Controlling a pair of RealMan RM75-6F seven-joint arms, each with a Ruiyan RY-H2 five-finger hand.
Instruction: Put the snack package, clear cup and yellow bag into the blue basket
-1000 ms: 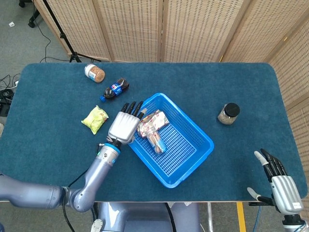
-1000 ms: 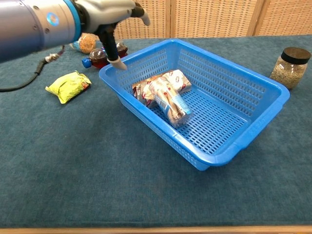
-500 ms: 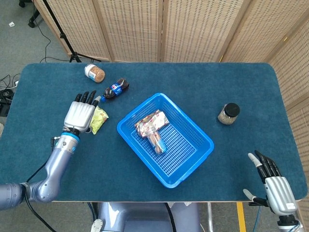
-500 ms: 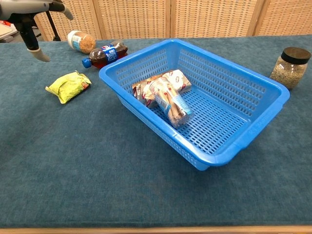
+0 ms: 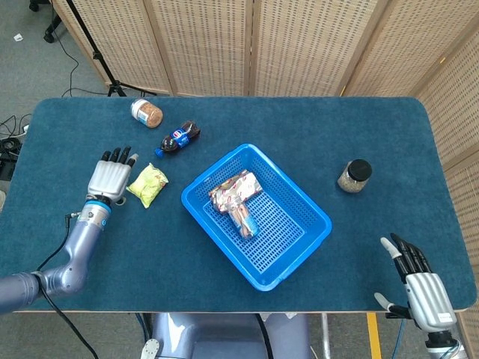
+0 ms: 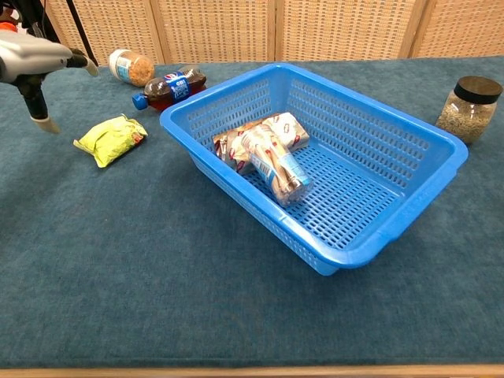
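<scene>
Left hand [image 5: 109,178] empty, fingers spread, just beside yellow bag [image 5: 147,184]; chest view crops it. Clear cup partly hides snack package in blue basket [image 5: 301,243]. Right hand [image 5: 421,281] spread, empty, partly cut off.

1. The table [image 5: 299,120] is dark blue-green all over.
2. The basket [image 5: 296,247] is bright blue with little holes in rows.
3. The snack package [image 5: 238,188] in it is shiny silver with red and white bits.
4. The clear cup [image 5: 245,218] has a light blue end.
5. The yellow bag [image 5: 148,184], just beside the left hand's black fingers [image 5: 118,156], is yellow-green.
6. The bottle [image 5: 178,138] past those fingers is dark brown with a blue cap and label.
7. Both hands, the left hand [image 5: 108,178] and the right hand [image 5: 423,288], are silver-grey.
</scene>
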